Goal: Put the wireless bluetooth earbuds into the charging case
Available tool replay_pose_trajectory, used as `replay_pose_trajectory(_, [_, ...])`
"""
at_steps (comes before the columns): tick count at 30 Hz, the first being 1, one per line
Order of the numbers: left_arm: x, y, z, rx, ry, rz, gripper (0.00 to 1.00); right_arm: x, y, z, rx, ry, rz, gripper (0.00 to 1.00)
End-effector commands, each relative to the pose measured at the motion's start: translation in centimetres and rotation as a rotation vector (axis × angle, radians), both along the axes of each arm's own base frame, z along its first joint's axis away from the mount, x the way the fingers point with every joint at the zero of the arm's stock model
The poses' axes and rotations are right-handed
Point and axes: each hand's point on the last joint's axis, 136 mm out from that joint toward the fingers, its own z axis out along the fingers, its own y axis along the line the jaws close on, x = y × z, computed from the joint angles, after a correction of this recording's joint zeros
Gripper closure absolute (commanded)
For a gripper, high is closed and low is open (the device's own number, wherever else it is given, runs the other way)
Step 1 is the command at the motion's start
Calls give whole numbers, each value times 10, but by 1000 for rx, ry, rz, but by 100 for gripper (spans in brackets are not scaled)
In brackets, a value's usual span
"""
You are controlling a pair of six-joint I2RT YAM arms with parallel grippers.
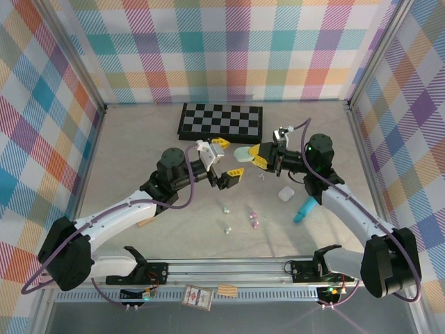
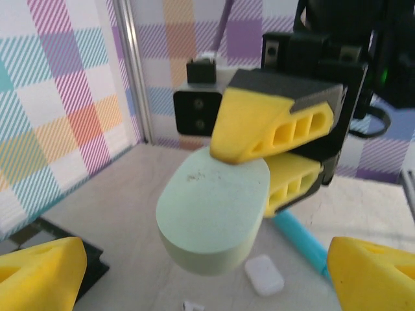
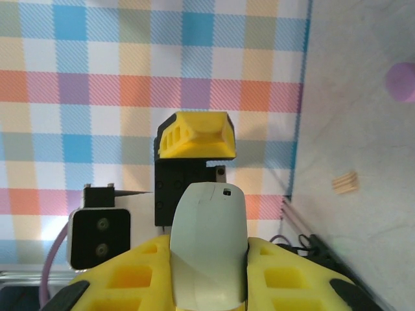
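Note:
My right gripper (image 1: 263, 154) is shut on a pale green charging case (image 1: 245, 154), held in the air in front of the chessboard. In the right wrist view the closed case (image 3: 209, 246) stands clamped between my yellow fingers (image 3: 130, 278). My left gripper (image 1: 226, 160) is open, its fingers on either side of the case's free end without touching it. In the left wrist view the case (image 2: 214, 220) hangs between and beyond my spread fingertips (image 2: 39, 272). Several tiny earbuds (image 1: 226, 207) lie loose on the table below, two of them pink-purple (image 1: 254, 218).
A small white case (image 1: 285, 193) and a teal stick (image 1: 304, 209) lie on the table under the right arm. A chessboard (image 1: 221, 119) sits by the back wall. A tan block (image 1: 146, 223) lies near the left arm. Checked walls enclose the table.

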Motion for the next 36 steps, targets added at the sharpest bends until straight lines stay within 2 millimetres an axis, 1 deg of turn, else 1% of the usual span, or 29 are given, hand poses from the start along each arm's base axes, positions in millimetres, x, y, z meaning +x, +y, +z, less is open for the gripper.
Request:
replay_pose_trajectory(1, [-14, -9, 32, -147, -41, -97, 7, -18, -4, 32, 82, -52, 30, 91])
replay_pose_trajectory(4, [-19, -18, 35, -152, -36, -166, 12, -23, -7, 40, 88, -66, 19, 91])
replay_pose_trajectory(8, [-22, -24, 40, -182, -48, -217, 25, -29, -8, 48, 88, -91, 29, 90])
replay_pose_trajectory(9, [-22, -25, 41, -182, -48, -224, 26, -29, -8, 44, 76, -64, 28, 90])
replay_pose_trajectory(11, [-22, -28, 41, -179, -48, -242, 29, -29, -8, 45, 79, -70, 30, 90])
replay_pose_trajectory(16, [-26, -31, 51, -200, -75, -279, 35, -30, -9, 48, 88, -76, 26, 90])
replay_pose_trajectory(20, [-30, -33, 54, -202, -85, -313, 41, -30, -9, 48, 89, -77, 22, 90])
replay_pose_trajectory(22, [-31, -34, 54, -201, -82, -321, 44, -31, -9, 53, 101, -106, 22, 90])
replay_pose_trajectory(25, [-31, -34, 52, -190, -83, -324, 45, -31, -10, 55, 107, -112, 22, 90])
replay_pose_trajectory(28, [-31, -35, 49, -181, -83, -324, 41, -31, -10, 57, 110, -113, 21, 90])
replay_pose_trajectory(30, [-29, -36, 47, -178, -81, -322, 41, -32, -10, 58, 110, -118, 23, 90])
replay_pose_trajectory(34, [-31, -37, 51, -184, -85, -332, 44, -32, -10, 58, 111, -118, 22, 90])
replay_pose_trajectory(36, [-30, -37, 49, -181, -84, -334, 45, -33, -10, 60, 115, -125, 22, 90])
